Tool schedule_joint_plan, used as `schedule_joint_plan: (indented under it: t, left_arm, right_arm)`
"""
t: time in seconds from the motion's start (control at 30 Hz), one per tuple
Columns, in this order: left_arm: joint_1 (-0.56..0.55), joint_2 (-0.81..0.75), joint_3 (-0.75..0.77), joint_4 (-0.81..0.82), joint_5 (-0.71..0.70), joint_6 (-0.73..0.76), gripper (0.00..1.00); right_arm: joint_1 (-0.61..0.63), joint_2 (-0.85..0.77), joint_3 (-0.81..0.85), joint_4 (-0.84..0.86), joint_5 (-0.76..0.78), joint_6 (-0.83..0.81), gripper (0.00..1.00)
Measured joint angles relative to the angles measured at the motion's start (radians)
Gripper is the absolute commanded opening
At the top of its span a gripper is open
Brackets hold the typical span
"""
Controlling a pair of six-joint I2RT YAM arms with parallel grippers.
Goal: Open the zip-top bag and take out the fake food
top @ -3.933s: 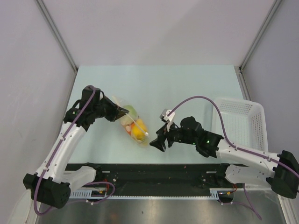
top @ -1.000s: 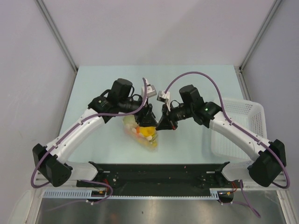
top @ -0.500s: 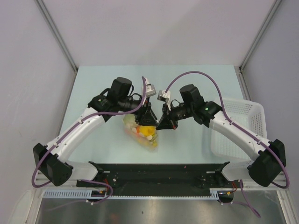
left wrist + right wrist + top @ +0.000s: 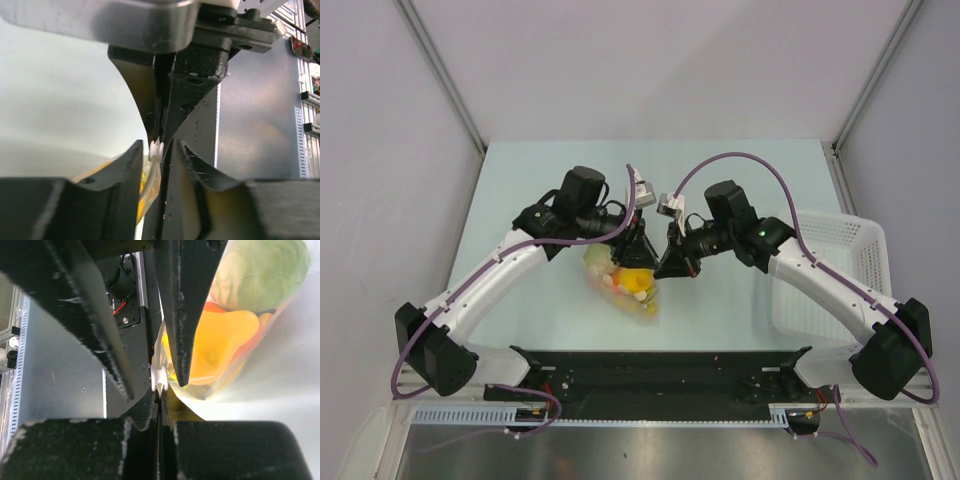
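Straddling the white zip slider (image 4: 156, 150) with spread fingers (image 4: 125, 175), the left pincer (image 4: 157, 148) is facing the right pincer (image 4: 160, 406), which is pinching the edge of the zip-top bag (image 4: 632, 292) just beyond it.

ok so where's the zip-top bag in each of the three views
top external: the zip-top bag lies at the centre of the picture, slightly low.
left wrist: only a sliver of the bag shows, at bottom centre.
right wrist: the bag fills the upper right.
shared landmark: the yellow fruit inside it, also seen at the left wrist and right wrist.
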Motion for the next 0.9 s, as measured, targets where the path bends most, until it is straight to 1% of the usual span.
schedule_joint_plan:
  t: [0.03, 0.1, 0.13, 0.2, 0.23, 0.27, 0.47, 0.67, 0.8, 0.9]
  left_arm:
    - [0.0, 0.0, -0.002, 0.001, -0.001, -0.001, 0.27]
    - [0.003, 0.0, -0.005, 0.006, -0.002, -0.001, 0.2]
    - [0.007, 0.0, -0.006, 0.008, 0.0, -0.001, 0.14]
    - [0.009, 0.0, -0.007, 0.01, -0.006, 0.001, 0.09]
    - [0.011, 0.0, -0.007, 0.012, -0.009, 0.001, 0.02]
    - [0.012, -0.002, -0.007, 0.012, -0.016, 0.003, 0.01]
    - [0.019, -0.039, -0.024, -0.01, -0.086, 0.01, 0.0]
    - [0.069, -0.11, -0.059, -0.031, -0.148, 0.017, 0.0]
    - [0.093, -0.177, -0.112, -0.026, -0.232, -0.002, 0.0]
    - [0.109, -0.233, -0.156, -0.019, -0.336, -0.031, 0.0]
  right_arm:
    - [0.0, 0.0, 0.0, 0.0, 0.0, 0.0, 0.0]
    - [0.0, 0.0, 0.0, 0.0, 0.0, 0.002, 0.0]
    - [0.0, 0.0, 0.0, 0.001, 0.005, 0.004, 0.0]
    - [0.0, 0.0, 0.0, 0.002, 0.008, 0.011, 0.0]
    - [0.0, 0.0, -0.001, 0.006, 0.012, 0.016, 0.0]
    - [0.0, 0.0, -0.003, 0.015, 0.019, 0.024, 0.0]
    - [-0.011, -0.042, -0.095, 0.138, 0.039, 0.098, 0.0]
    - [-0.056, -0.109, -0.182, 0.236, 0.054, 0.179, 0.0]
    - [-0.129, -0.16, -0.225, 0.24, 0.074, 0.198, 0.0]
    - [-0.195, -0.201, -0.25, 0.211, 0.111, 0.199, 0.0]
